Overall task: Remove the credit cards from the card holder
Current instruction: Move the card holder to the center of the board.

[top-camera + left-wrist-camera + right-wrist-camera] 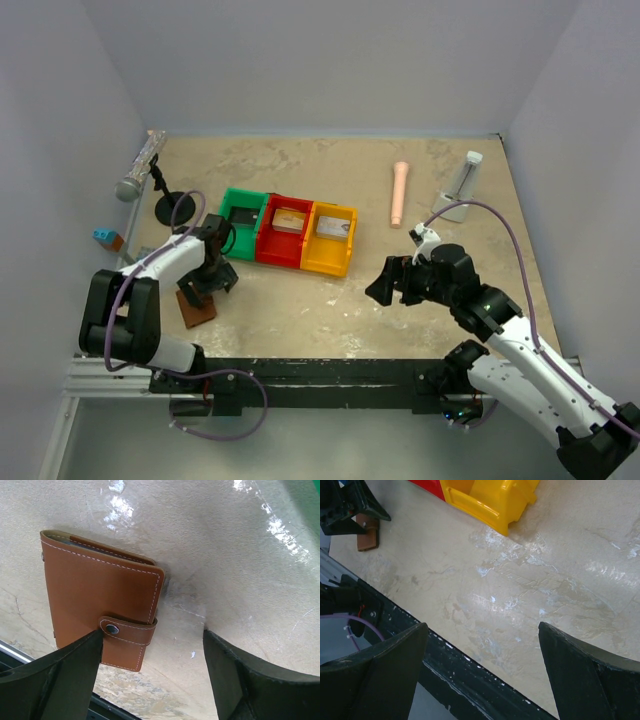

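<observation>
Pale grey walls box in a mottled beige bench (300, 320), glossy under the light. The card holder (100, 590) lies flat near its front-left edge, snap strap (127, 629) fastened. The left fingers (65, 675) stand wide, one tip at the strap. The right fingers (380, 665) gape well apart. A nudge on that slick surface could skid the holder over the edge.
</observation>
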### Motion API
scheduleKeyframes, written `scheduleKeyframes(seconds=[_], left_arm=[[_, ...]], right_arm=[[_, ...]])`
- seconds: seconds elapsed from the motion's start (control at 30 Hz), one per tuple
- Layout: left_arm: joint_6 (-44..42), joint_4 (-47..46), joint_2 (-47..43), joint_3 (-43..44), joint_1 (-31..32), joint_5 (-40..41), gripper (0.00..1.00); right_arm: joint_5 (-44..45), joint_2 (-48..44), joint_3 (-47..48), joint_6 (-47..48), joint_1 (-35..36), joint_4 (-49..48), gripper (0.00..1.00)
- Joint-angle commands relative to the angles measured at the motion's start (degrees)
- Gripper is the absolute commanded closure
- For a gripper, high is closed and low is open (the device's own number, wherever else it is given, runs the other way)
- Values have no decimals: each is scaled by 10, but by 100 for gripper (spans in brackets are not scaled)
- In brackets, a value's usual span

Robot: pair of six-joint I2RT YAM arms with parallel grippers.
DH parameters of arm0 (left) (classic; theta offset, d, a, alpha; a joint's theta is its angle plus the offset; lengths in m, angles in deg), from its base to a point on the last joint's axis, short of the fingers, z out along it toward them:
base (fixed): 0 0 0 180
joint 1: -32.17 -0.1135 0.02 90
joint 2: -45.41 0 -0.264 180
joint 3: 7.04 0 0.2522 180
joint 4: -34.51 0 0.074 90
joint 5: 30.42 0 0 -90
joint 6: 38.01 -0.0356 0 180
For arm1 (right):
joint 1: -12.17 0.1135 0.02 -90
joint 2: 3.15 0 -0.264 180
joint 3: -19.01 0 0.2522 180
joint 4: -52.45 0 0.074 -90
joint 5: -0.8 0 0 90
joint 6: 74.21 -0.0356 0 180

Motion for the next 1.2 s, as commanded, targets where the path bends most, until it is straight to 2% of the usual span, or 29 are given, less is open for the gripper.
scheduleKeyframes(seconds=[0.0, 0.17, 0.3, 0.4, 0.57, 0.83, 1.03, 1.17], left_arm=[[24, -5, -33, -11, 7, 8, 16], [27, 37, -98, 3, -18, 54, 7], [22, 48, -103, 10, -75, 43, 5], [21, 43, -76, 13, -78, 40, 5], [20, 19, -26, 6, -76, 6, 17], [16, -16, -8, -12, -37, -18, 48], [30, -15, 5, -10, 17, -2, 59], [31, -21, -3, -17, 28, -12, 72]], right_arm=[[2, -7, 7, 11, 1, -7, 3], [5, -2, 8, 12, 1, -9, 3], [-5, 0, 9, 6, 1, -16, 3], [-3, -10, 8, 5, 1, -11, 3], [4, -35, 8, 7, 1, 7, 3], [7, -48, 7, 2, 1, 14, 3], [6, -51, 5, -2, 1, 19, 3], [9, -56, 0, -5, 1, 21, 3]])
